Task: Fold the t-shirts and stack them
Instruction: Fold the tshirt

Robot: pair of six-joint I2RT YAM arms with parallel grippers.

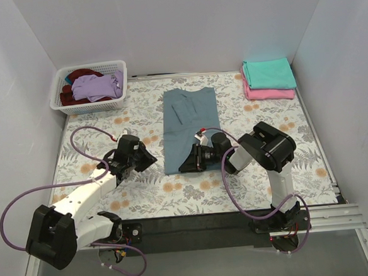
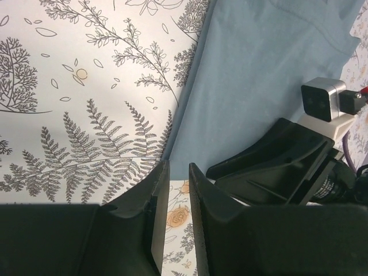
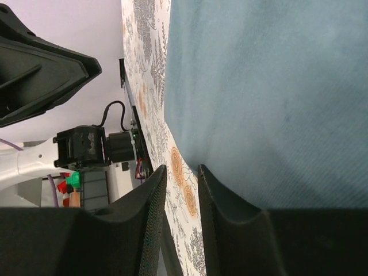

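Top view: the blue-grey shirt (image 1: pixel 191 128) lies in the middle of the counter (image 1: pixel 108 137), soft and limp, best pinched at its near corners. Left wrist: the left tool (image 2: pixel 178 167) is slightly parted and empty, beside the near left corner. Right wrist: the right tool (image 3: pixel 182 168) is parted at the near hem, seemingly empty.

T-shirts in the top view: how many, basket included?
5. A slate blue-grey shirt lies mid-table; a teal shirt sits on a pink shirt at the far right corner; a lilac shirt and a dark red shirt fill the basket, which may hide more.
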